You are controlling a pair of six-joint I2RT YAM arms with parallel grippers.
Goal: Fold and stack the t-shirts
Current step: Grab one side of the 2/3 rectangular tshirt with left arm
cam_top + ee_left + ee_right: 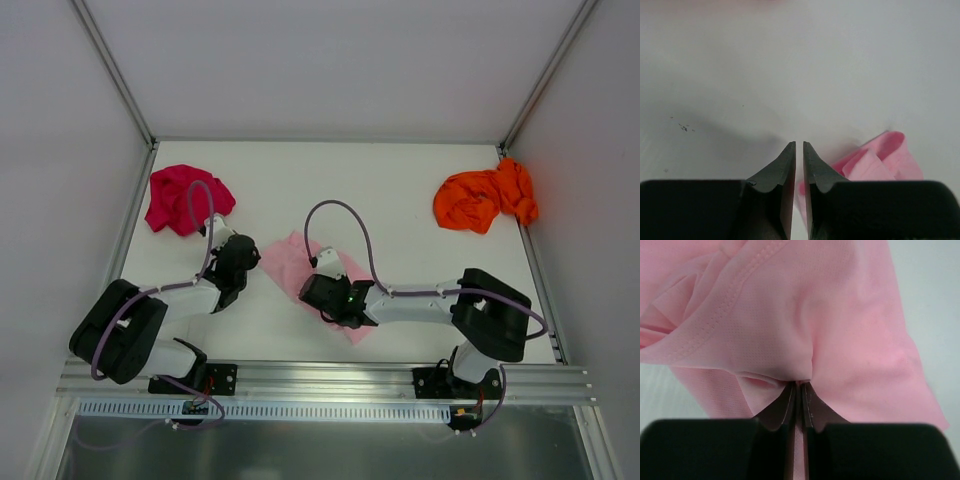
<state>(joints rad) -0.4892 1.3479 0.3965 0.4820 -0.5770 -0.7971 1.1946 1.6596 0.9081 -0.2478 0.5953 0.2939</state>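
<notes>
The right gripper (799, 386) has its jaws pinched shut on a gathered fold of the soft light pink cloth t-shirt (840, 325). The left gripper (799, 146) has its jaws drawn to a sliver over the bare white table (790, 60), with pink cloth just to their right and none clearly between them. This looks like the first shirt's first fold, and the left jaws likely need their own hold next. There are three t-shirts: the pink one, a crumpled magenta-red cloth t-shirt (180, 200) beyond the left jaws, and a crumpled bright orange cloth t-shirt (485, 198) well beyond the right.
</notes>
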